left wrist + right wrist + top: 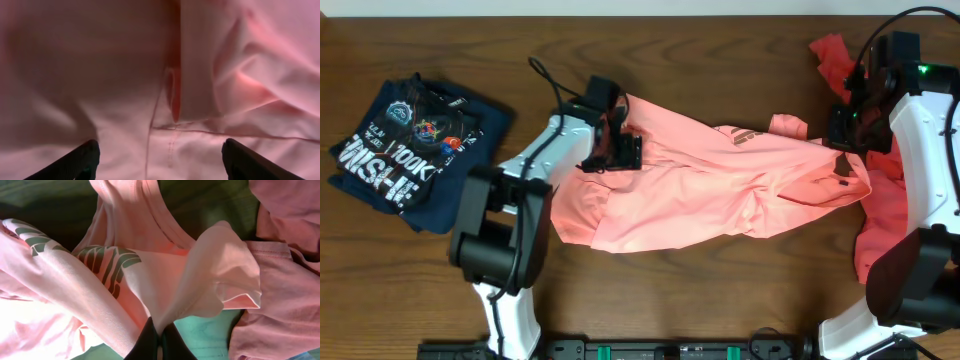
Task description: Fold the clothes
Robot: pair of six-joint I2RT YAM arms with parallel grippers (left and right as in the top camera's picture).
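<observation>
Right end effector (pixel 159 332) pinches the pink shirt (pixel 720 185), left end effector (pixel 160 145) spread, apparently touching it.

Bare table (pixel 720 290) fronts pink shirt (pixel 720 190); folded stack (pixel 415 145) occupies left.

A pink shirt (pixel 720 190) lies crumpled across the middle of the dark wooden surface (pixel 700 300), stretched from lower left to upper right, with a small dark print (pixel 740 135) near its top edge. The left claw (pixel 623 150) sits over the shirt's upper left edge. The right claw (pixel 842 135) is at the shirt's right end. From above, neither claw's grip can be made out. Red clothes (pixel 880 235) are bunched beside and under the right arm, with more red cloth at the far right corner. A stack of navy printed shirts (pixel 410 150) lies folded well to the left. A black cable (pixel 548 80) curls behind the left arm.
</observation>
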